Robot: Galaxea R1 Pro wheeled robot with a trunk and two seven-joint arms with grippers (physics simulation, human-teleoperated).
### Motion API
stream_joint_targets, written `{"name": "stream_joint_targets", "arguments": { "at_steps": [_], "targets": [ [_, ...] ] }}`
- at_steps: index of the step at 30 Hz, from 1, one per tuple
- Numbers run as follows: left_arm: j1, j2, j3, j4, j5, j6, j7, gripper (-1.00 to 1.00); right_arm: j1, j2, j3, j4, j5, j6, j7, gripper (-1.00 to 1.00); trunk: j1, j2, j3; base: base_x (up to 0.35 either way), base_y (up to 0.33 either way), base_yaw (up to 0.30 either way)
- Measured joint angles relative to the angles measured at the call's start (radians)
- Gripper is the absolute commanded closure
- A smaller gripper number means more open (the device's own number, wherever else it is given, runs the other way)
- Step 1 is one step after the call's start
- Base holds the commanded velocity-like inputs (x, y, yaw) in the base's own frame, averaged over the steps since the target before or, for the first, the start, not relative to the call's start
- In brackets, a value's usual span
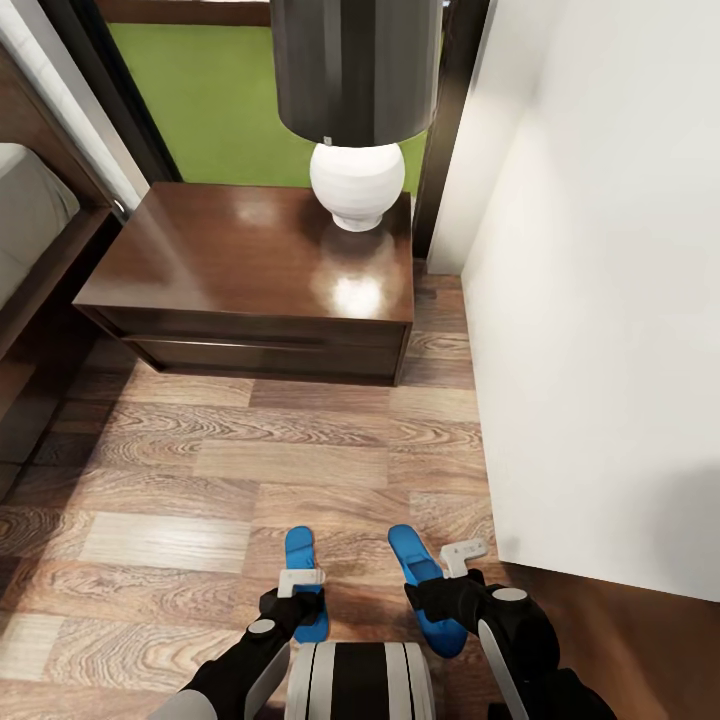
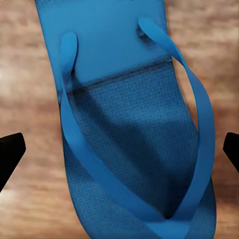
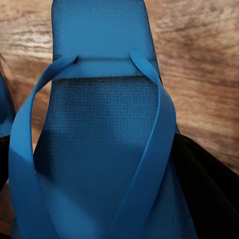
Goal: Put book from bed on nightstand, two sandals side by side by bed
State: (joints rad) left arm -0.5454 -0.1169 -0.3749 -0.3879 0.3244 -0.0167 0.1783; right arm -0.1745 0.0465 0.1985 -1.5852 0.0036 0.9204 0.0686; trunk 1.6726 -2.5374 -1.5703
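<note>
While both blue sandals lie on the wood floor near the robot, the left sandal sits under the left gripper, jaws spread wide beside it. The right gripper covers the right sandal; its jaw state I cannot tell. Farther off stands the nightstand bearing a lamp, the bed at far left.

2 bright blue sandals, the left sandal and the right sandal, lie flat on the wood floor, apart, before the dark nightstand.
</note>
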Motion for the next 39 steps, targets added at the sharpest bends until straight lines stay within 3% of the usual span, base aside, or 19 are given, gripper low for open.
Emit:
{"name": "stream_joint_targets", "arguments": {
  "at_steps": [6, 12, 39],
  "targets": [
    [0.000, 0.000, 0.001, 0.000, 0.000, 0.000, 0.000, -1.00, 0.000, 0.000, 0.000, 0.000, 0.000, 0.000, 0.000, 1.00, 0.000, 0.000, 0.000, 0.000, 0.000, 0.000],
    [0.000, 0.000, 0.001, 0.000, 0.000, 0.000, 0.000, -1.00, 0.000, 0.000, 0.000, 0.000, 0.000, 0.000, 0.000, 1.00, 0.003, -0.001, -0.023, 0.000, 0.000, 0.000],
    [0.000, 0.000, 0.001, -0.009, 0.000, -0.001, 0.000, -1.00, 0.000, 0.001, 0.000, 0.000, 0.000, 0.000, 0.000, 1.00, 0.003, -0.001, -0.023, 0.000, 0.000, 0.000]
  ]
}}
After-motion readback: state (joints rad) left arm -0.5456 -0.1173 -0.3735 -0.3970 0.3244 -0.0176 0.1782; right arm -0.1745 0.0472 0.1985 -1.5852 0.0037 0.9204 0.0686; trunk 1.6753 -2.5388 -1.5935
